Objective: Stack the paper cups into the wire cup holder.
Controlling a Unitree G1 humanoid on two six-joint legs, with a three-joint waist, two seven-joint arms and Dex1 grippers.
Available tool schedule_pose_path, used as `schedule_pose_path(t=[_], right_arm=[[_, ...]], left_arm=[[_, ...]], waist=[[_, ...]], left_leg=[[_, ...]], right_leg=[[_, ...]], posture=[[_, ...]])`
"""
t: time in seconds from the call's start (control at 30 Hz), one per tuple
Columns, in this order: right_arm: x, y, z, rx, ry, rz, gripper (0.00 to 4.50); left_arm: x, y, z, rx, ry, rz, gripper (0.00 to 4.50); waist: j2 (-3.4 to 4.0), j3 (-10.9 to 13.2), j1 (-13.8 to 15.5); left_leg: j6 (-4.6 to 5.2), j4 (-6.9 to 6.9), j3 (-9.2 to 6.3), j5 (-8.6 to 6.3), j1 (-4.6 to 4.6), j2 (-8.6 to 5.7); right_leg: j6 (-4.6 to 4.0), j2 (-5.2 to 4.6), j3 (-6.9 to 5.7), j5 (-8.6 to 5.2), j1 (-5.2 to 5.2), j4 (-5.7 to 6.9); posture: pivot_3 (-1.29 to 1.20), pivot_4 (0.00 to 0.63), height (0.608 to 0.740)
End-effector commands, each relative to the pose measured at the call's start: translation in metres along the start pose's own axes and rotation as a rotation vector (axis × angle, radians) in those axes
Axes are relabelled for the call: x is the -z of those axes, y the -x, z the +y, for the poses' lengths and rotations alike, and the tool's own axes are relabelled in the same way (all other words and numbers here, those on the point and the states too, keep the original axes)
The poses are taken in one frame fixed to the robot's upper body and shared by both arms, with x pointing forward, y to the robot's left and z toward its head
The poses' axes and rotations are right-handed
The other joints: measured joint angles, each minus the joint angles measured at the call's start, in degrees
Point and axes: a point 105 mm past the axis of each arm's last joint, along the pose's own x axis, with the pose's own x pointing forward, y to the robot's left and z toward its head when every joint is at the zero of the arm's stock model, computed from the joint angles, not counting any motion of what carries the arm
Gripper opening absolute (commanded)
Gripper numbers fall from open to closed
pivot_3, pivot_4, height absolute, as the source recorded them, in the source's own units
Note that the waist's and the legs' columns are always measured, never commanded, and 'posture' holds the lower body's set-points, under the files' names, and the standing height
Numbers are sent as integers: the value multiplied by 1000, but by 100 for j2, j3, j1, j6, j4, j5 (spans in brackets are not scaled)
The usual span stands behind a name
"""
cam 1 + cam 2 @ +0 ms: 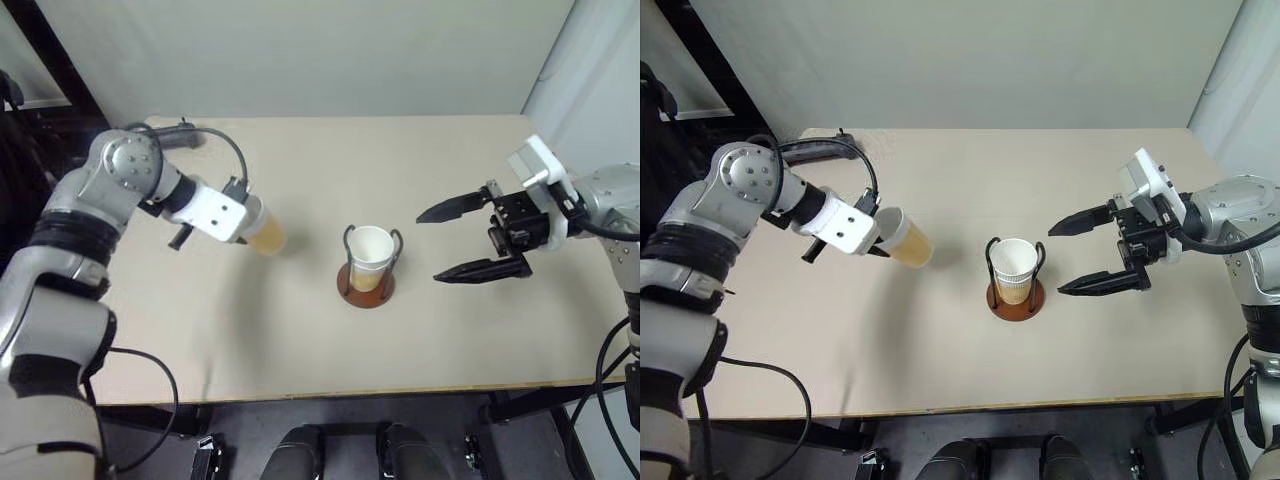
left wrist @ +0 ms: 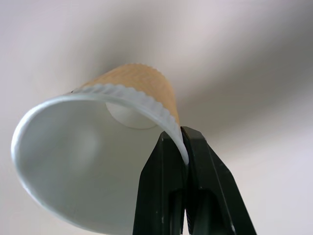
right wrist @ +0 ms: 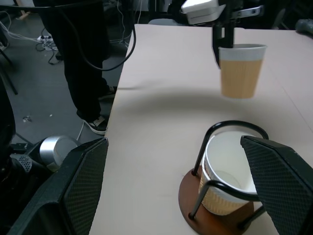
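1. My left jaws (image 2: pixel 183 156) were clamped on the rolled rim of one paper cup (image 1: pixel 905 239), one finger inside the mouth and one outside, pinching a single thickness of wall. The cup hung tilted above the counter (image 1: pixel 300 340), clear of it, well to the left of the wire cup holder (image 1: pixel 366 283).

2. My right jaws (image 1: pixel 455 240) stood wide apart and empty, hovering just beside the holder on its right side, touching nothing.

3. The holder sat on the counter with cups in it (image 3: pixel 227 171); from the right wrist view I judged at least two nested, though I could not count them for certain.

4. I judged the held cup very light and thin-walled: easy to carry, but quick to crush or go oval under a hard squeeze. The rim was the stiffest part, so a rim pinch was the sound place to hold it.

5. The ribbed outer wall gave some friction, but the smooth white inside looked slippery, so I reckoned the cup could swing or pivot in a one-point grip.

6. To nest it, I judged the cup would need to come upright and centred between the wire loops; a tilted entry could snag a loop or tip the light holder.
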Motion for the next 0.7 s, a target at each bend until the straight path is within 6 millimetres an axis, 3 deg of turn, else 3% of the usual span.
schedule_pose_path(t=[0.03, 0.2, 0.47, 0.7], right_arm=[[-9, 4, -2, 21, 50, 4, 4500], [-8, 7, -1, 28, 49, 12, 4500], [-9, 7, -2, 35, 53, 18, 4500], [-8, 8, -1, 42, 50, 20, 4500]], left_arm=[[4, 11, 9, -55, -8, 27, 33], [5, 9, 12, -53, -17, 35, 33], [-15, 14, 50, -156, 24, -36, 33], [-21, 7, 51, -144, 6, -64, 33]], waist=[[0, 0, -6], [0, 0, -4], [-3, 0, 55], [-3, 1, 38]], left_leg=[[2, -2, 0, 0, -1, 0], [8, -1, 0, -5, -2, 0], [14, 7, 1, -2, -8, -5], [16, 6, 4, -1, -5, 0]], right_leg=[[3, 2, -1, -1, -1, -1], [14, 2, -1, -5, -1, -3], [16, -2, -1, 0, 4, -4], [27, 3, 0, 1, 3, -4]], posture=[[0, 150, 740], [0, 150, 740], [0, 150, 740], [0, 150, 740]])
